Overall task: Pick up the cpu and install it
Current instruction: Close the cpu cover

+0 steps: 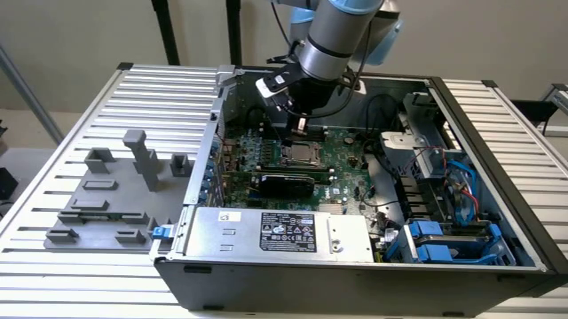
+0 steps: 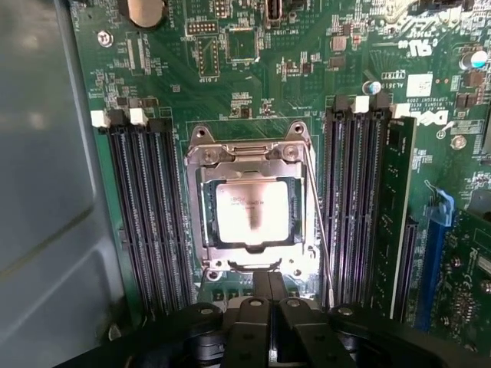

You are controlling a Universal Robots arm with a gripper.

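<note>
Exterior view: the gripper [image 1: 300,125] hangs inside the computer case [image 1: 483,133], with the cpu [image 1: 307,155] just below its tip.

Wrist view: the fingers are closed together and hold nothing. The cpu [image 2: 253,211] lies flat in the socket frame [image 2: 201,201], just beyond the fingertips. It looks seated, so moves here should be straight and clear of the thin lever [image 2: 318,222].

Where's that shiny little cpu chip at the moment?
The cpu lies in the metal-framed socket on the green motherboard, between two banks of dark memory slots; in the exterior view, it is just below the gripper.
</note>
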